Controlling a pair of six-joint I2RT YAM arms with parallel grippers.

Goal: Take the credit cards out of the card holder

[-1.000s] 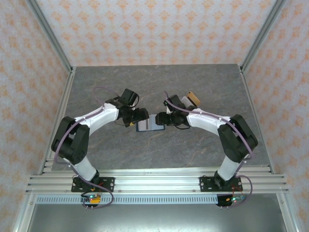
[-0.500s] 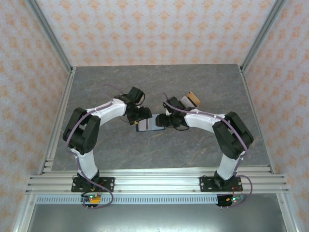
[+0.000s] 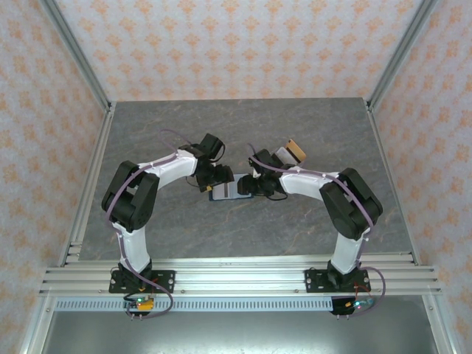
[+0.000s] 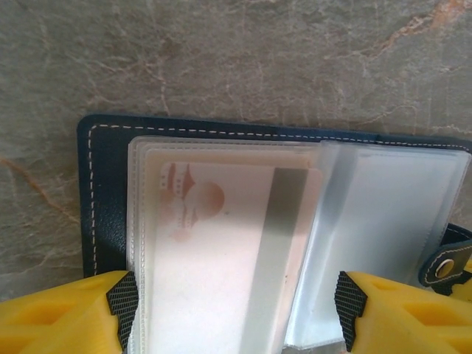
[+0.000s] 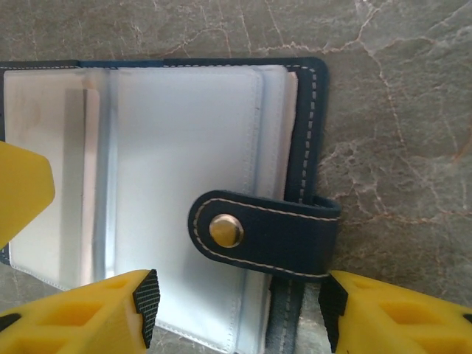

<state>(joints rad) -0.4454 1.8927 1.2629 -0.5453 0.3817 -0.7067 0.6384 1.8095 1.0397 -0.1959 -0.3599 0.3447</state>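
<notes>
Credit cards are partly out, I judge: one pale card (image 4: 221, 251) with a grey stripe sits in a clear sleeve of the open card holder (image 4: 103, 184), flat on the table (image 4: 221, 59) between the arms (loose cards (image 3: 293, 150) lie beyond the right arm). The left gripper (image 4: 236, 302) and right gripper (image 5: 239, 296) hover over it, fingers apart, clamping nothing. Next, one should pin the holder while the other pinches the card's edge.

Left gripper (image 4: 234, 301), right gripper (image 5: 240, 299) open
</notes>
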